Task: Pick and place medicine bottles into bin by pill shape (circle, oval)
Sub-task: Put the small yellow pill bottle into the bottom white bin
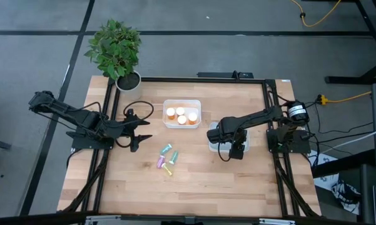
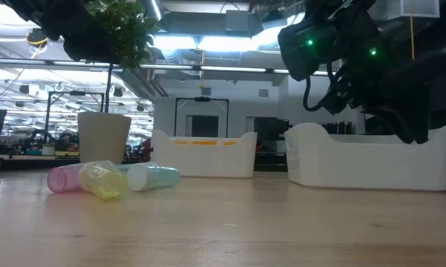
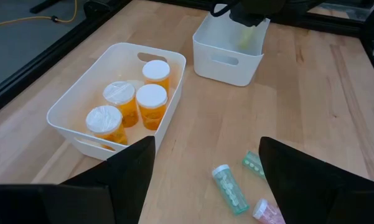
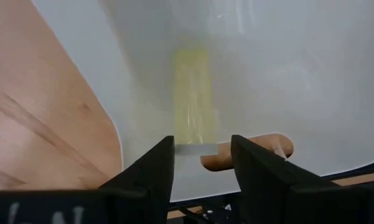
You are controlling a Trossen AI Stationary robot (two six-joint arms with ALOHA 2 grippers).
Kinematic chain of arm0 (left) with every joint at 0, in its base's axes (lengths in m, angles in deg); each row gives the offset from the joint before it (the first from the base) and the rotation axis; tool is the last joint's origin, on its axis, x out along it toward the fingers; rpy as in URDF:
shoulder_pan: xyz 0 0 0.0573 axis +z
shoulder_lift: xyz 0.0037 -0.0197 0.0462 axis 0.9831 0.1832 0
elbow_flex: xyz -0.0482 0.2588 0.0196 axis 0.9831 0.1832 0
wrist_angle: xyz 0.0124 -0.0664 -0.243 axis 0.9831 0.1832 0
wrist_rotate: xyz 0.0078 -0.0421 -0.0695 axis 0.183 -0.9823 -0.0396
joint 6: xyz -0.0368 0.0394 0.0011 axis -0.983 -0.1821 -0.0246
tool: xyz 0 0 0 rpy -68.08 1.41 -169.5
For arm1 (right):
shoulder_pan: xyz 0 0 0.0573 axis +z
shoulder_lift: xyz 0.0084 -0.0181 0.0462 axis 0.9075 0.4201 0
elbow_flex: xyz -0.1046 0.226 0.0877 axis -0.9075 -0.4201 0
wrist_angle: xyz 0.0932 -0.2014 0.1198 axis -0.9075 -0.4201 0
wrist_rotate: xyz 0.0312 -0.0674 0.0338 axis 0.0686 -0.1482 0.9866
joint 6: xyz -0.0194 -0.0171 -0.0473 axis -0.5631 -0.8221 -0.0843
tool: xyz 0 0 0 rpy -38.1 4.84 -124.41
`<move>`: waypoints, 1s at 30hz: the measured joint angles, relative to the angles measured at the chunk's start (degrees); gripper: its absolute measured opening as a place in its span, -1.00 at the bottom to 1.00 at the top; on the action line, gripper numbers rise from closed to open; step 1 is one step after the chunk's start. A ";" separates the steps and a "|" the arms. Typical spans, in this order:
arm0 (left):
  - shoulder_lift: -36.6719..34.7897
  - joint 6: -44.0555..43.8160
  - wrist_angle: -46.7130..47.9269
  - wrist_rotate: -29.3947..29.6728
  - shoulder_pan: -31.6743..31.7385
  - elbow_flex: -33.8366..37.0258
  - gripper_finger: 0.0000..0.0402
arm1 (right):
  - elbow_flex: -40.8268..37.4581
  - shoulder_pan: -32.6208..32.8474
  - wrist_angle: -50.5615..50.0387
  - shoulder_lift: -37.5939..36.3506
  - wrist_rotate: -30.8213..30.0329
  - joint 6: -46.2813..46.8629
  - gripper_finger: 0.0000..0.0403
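Note:
Several pastel medicine bottles [image 1: 167, 159] lie on their sides on the table's middle; the left wrist view shows two teal ones [image 3: 230, 186] and a pink one. Several orange bottles with white caps [image 3: 137, 102] stand in the far white bin [image 1: 164, 114]. My right gripper [image 1: 233, 149] hangs over the right white bin [image 3: 227, 59], part open above a yellow bottle [image 4: 191, 99]. My left gripper [image 3: 205, 180] waits open above the table's left part, clear of everything. My right gripper has its two parted fingers just short of one end of the yellow bottle [image 4: 190, 142], coming steeply from above. The fingers point toward the bottle, whose far end points down toward the bin's floor. It lies inside the bin's walls, clear of the table.
A potted plant [image 1: 116, 50] stands at the table's far left corner. A black frame rail [image 1: 200, 79] runs round the table's edges. Bare wood lies near the front edge [image 1: 194, 194]. The right bin's wall has a handle slot [image 4: 249, 148].

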 joint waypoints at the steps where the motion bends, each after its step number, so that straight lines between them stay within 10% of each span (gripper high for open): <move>1: 0.01 0.00 0.00 0.00 0.02 0.00 0.40 | 0.00 0.00 0.00 0.00 -0.02 -0.02 -0.20; 30: 0.00 -1.12 0.07 -0.35 0.02 0.00 0.40 | -4.49 0.00 4.17 0.07 -1.55 -1.68 -0.20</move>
